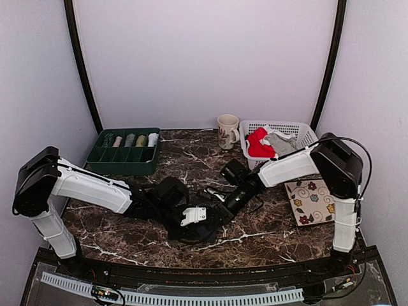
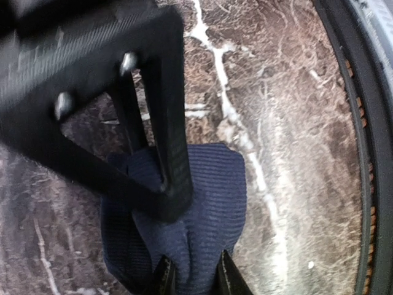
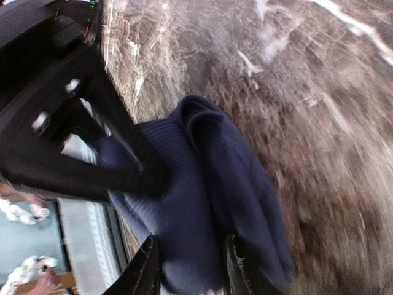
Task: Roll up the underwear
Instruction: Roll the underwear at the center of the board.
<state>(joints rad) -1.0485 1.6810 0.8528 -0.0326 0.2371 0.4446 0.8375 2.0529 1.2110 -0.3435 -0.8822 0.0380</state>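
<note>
The dark navy underwear (image 1: 207,231) lies bunched on the marble table near the front centre, between both grippers. My left gripper (image 1: 194,218) is shut on one fold of it; in the left wrist view the gripper (image 2: 193,279) pinches the ribbed navy cloth (image 2: 212,196). My right gripper (image 1: 221,209) is opening at the same garment on the other side; in the right wrist view the gripper (image 3: 191,267) is over the folded navy cloth (image 3: 215,166). The red underwear (image 1: 258,143) and the light grey underwear (image 1: 278,143) lie in the white basket (image 1: 299,129).
A green divided tray (image 1: 124,154) holding several rolled items stands at the back left. A cream mug (image 1: 227,131) stands beside the basket. A floral mat (image 1: 312,201) lies at the right. The table's front edge (image 2: 368,153) runs close to the garment.
</note>
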